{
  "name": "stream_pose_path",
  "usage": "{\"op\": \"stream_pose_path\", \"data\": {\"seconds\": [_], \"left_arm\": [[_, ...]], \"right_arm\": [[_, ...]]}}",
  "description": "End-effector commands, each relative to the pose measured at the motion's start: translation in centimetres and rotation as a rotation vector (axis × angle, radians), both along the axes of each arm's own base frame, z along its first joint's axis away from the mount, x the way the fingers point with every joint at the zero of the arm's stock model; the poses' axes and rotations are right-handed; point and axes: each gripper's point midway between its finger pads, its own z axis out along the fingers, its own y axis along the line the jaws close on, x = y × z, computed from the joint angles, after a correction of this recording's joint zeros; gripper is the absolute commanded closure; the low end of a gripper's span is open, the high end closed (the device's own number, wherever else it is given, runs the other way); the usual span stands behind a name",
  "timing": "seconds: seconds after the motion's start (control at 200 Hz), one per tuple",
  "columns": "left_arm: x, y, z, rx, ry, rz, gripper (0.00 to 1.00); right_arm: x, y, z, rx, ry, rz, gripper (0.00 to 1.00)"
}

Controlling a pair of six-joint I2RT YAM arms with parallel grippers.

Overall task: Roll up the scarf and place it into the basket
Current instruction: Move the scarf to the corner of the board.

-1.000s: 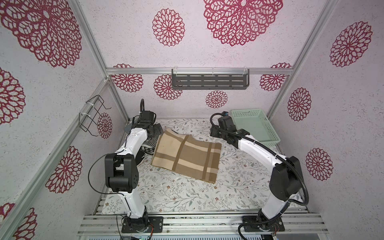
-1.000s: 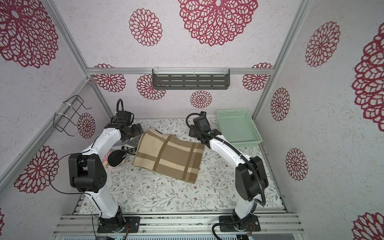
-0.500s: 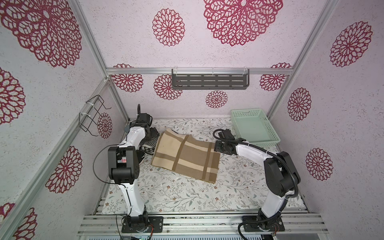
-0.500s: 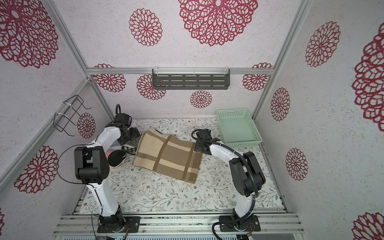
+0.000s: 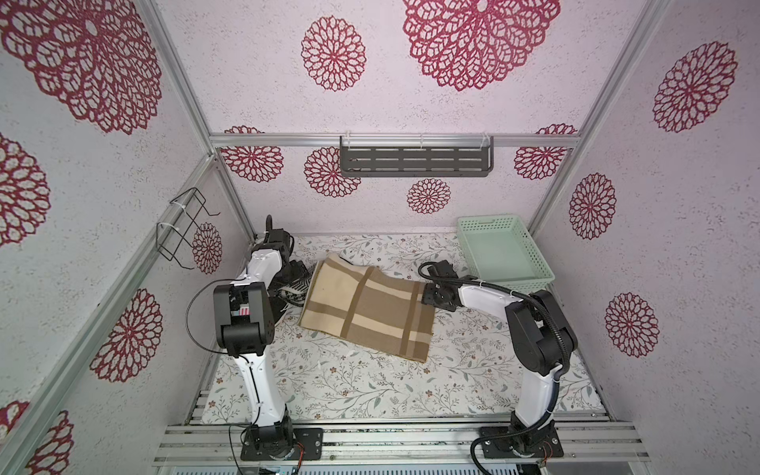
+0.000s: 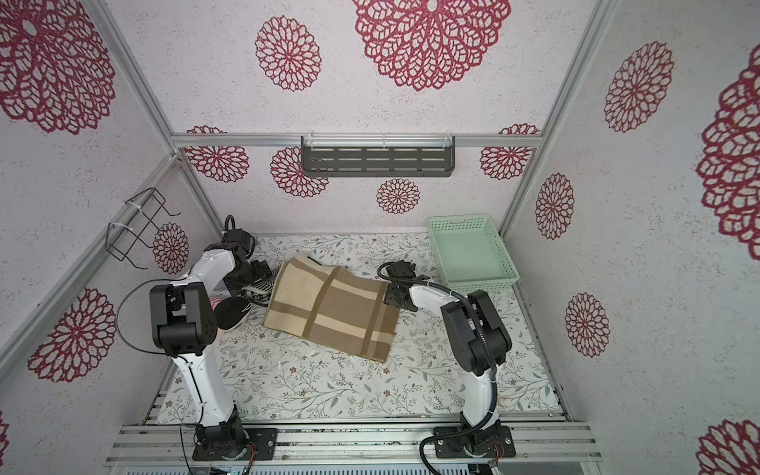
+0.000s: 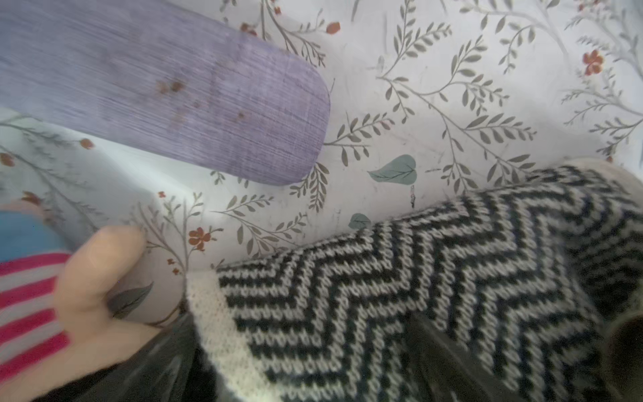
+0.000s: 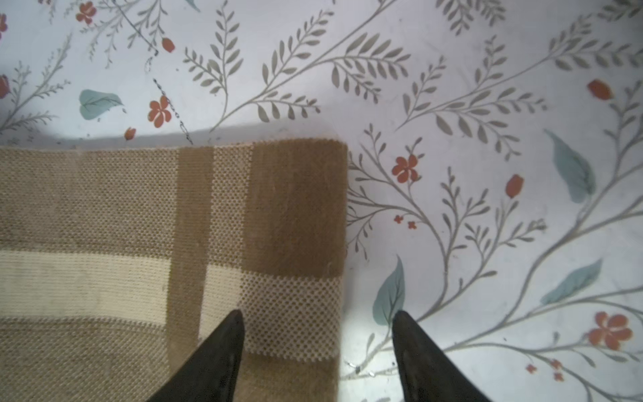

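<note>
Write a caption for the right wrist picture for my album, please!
Right gripper open, straddling the edge of the tan plaid scarf on the floral tablecloth.

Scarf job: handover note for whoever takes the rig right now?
Scarf: flat on the table, unrolled.
Basket: empty, far right corner.
Left gripper: open, holding nothing, by a zigzag knit next to the scarf.
Right gripper: open, low, straddling the scarf's edge, one finger over cloth, one over table.
Done: nothing so far.
Left: grip the edge, roll the scarf up, put it in the basket.
</note>
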Motion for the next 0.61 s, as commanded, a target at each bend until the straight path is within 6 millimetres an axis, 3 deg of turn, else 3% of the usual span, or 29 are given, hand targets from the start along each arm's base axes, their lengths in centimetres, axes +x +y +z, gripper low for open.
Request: {"op": "stream_pose_path", "data": {"seconds": [0.0,0.06,0.11,0.185,0.32,0.395,0.54,0.6], "left_arm": [[0.8,-0.8,-1.0,-0.043,0.012,-0.027,0.02],[1.1,-1.1,-1.5,-0.057,0.014,-0.028,0.0],[1.5,-1.3,-1.7,-0.074,0.008,-0.028,0.05],[2.0,-1.6,-1.9,-0.091,-0.006,-0.025,0.14],[2.8,-1.5,-2.4,-0.101,-0.014,-0.015,0.46],[3.3,-1.5,-2.4,-0.109,-0.023,-0.008,0.68],[4.2,-1.1,-2.4,-0.121,-0.053,0.031,0.99],[4.7,-0.8,-2.4,-0.127,-0.067,0.047,1.0]], "right_arm": [[1.0,0.5,0.4,0.037,-0.018,-0.017,0.36],[0.9,0.6,0.0,0.043,-0.013,-0.017,0.4],[0.8,0.7,-0.1,0.056,-0.016,-0.015,0.45],[0.6,0.3,-0.3,0.081,-0.016,-0.026,0.63],[-0.3,-1.7,-0.2,0.104,-0.025,-0.081,1.0],[-1.1,-3.2,0.0,0.084,-0.028,-0.112,1.0],[-3.2,-6.7,0.3,0.037,-0.021,-0.183,1.0],[-4.2,-8.2,0.4,0.016,-0.016,-0.215,1.0]]}}
